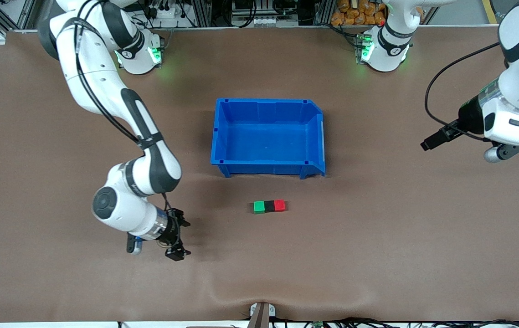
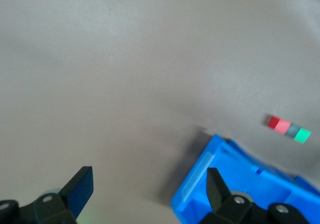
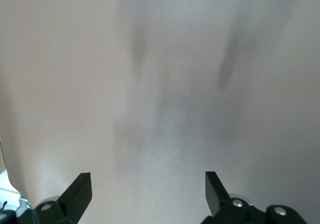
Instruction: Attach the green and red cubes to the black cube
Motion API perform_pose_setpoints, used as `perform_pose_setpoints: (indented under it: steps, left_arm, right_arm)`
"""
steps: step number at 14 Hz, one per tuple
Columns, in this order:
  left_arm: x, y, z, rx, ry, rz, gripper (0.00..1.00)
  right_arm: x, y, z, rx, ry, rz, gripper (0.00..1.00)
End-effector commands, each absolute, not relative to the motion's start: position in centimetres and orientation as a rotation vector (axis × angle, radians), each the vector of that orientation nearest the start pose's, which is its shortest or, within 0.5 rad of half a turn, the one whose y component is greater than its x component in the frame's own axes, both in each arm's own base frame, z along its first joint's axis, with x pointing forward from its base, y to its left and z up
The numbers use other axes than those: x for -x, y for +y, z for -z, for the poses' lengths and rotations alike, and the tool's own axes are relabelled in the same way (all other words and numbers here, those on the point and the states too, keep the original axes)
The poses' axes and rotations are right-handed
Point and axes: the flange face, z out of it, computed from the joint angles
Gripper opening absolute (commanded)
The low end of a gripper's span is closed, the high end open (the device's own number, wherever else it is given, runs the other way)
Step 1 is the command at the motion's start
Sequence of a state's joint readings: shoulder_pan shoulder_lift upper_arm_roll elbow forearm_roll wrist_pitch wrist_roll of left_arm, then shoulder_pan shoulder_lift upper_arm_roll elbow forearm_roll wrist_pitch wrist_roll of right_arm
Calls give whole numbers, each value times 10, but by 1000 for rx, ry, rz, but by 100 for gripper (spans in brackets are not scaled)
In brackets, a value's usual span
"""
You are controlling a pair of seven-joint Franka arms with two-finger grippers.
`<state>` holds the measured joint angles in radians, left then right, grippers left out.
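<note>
apparently the task is done: the green cube (image 1: 259, 207), black cube (image 1: 269, 206) and red cube (image 1: 280, 205) sit joined in a row near the blue bin (image 1: 223, 136), nearer the front camera, while the left gripper (image 2: 150, 194) and right gripper (image 1: 178, 239) stay away, both released and empty.

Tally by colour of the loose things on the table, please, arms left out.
Green: 1, small green plastic cube
Black: 1, small matte black cube
Red: 1, small red plastic cube
Blue: 1, open blue plastic bin
Total: 4
</note>
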<state>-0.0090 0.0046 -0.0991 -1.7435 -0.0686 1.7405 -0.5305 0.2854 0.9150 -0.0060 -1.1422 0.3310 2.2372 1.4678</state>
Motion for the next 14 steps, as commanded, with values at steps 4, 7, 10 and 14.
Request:
perform_pose_setpoints:
  steps: [4,7,10,14]
  left_arm:
    - [-553,-44,-571,3129,-174,-49,100]
    - [-550,-54,-594,3029,-26,-41,100]
    - [-548,-49,-614,3032,87,-33,100]
    - [-538,-56,-629,3043,198,-30,100]
  right_arm:
    - [-758,173,-305,2354,1594,-191,100]
    - [-756,136,-334,2438,1492,-241,100]
    - [-750,101,-364,2516,1368,-286,100]
    - [-738,57,-401,2588,1225,-321,100]
